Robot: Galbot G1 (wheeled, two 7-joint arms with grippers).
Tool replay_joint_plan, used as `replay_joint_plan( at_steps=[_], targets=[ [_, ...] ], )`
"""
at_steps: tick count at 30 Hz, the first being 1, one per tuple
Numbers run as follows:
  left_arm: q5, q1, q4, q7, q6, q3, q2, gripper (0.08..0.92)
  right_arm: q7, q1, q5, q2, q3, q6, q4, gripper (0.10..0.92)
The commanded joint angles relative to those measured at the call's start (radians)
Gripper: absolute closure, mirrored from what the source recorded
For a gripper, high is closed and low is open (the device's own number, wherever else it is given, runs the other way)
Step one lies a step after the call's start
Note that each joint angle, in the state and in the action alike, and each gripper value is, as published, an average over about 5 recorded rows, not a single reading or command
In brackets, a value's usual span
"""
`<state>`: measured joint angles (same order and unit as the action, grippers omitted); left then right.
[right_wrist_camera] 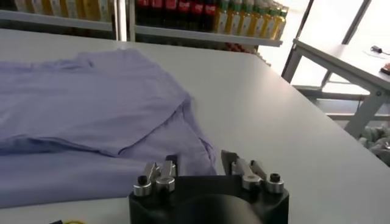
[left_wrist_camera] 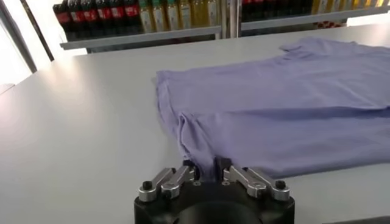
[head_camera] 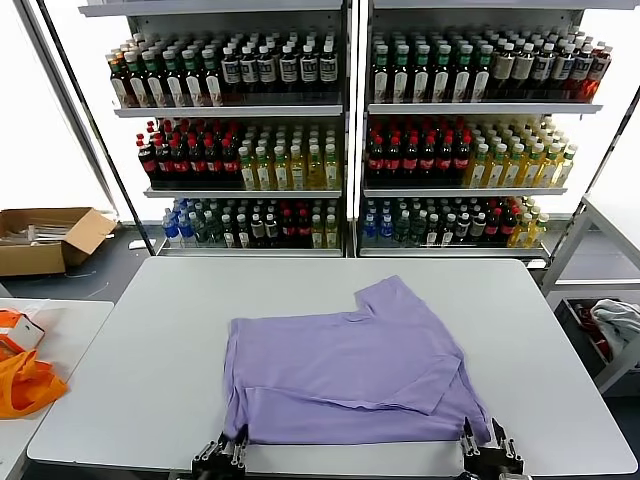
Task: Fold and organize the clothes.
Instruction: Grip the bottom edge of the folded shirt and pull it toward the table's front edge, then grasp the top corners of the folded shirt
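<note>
Lavender T-shirt [head_camera: 345,365] lies folded over on the white table [head_camera: 150,350], toward the near edge and roughly centred, one sleeve [head_camera: 385,298] poking toward the far side. Beyond the table stand drink shelves [head_camera: 345,130] packed with bottles; a cardboard box [head_camera: 45,238] sits on the floor at far left. A side table [head_camera: 50,330] on the left carries an orange bag [head_camera: 25,385]; a grey frame [head_camera: 590,250] with whitish cloth [head_camera: 620,320] stands on the right. Left gripper [left_wrist_camera: 206,170] sits at the shirt's near-left corner, fingers parted, fabric bunched between them but not pinched. Right gripper [right_wrist_camera: 200,161] is at the near-right corner, fingers spread wide, hem just ahead, released. Both arms are cut off by the bottom of the head view. No print shows on the shirt. Bare tabletop is open on both sides of the shirt and behind it.
</note>
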<state>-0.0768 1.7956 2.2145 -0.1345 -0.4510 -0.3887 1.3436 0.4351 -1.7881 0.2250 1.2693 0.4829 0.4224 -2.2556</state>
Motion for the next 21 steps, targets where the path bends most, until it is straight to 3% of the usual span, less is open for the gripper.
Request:
replay_joint_plan(
  at_steps=[1,5,11,16,21],
  targets=[
    [0.026,-0.014,0.038,0.011,0.019,-0.011,0.022,0.441,-0.018,0.042,-0.028,0.005,0.002,-0.015,0.011,0.254],
    [0.037,-0.042,0.04,0.018,0.035,-0.018,0.039,0.328,-0.058,0.087,-0.02,0.02,0.024,-0.069,0.042,0.208],
    [0.024,-0.135,0.011,0.046,0.032,-0.054,0.04,0.192,-0.105,0.233,0.063,0.018,0.073,-0.049,0.09,0.203],
    [-0.025,-0.261,-0.035,0.091,0.016,-0.116,-0.003,0.178,-0.197,0.426,0.138,-0.027,0.114,-0.006,0.165,0.202],
    [-0.083,-0.436,-0.146,0.16,-0.014,-0.133,-0.087,0.177,-0.405,0.647,0.133,-0.12,0.101,0.04,0.346,0.203]
  ],
)
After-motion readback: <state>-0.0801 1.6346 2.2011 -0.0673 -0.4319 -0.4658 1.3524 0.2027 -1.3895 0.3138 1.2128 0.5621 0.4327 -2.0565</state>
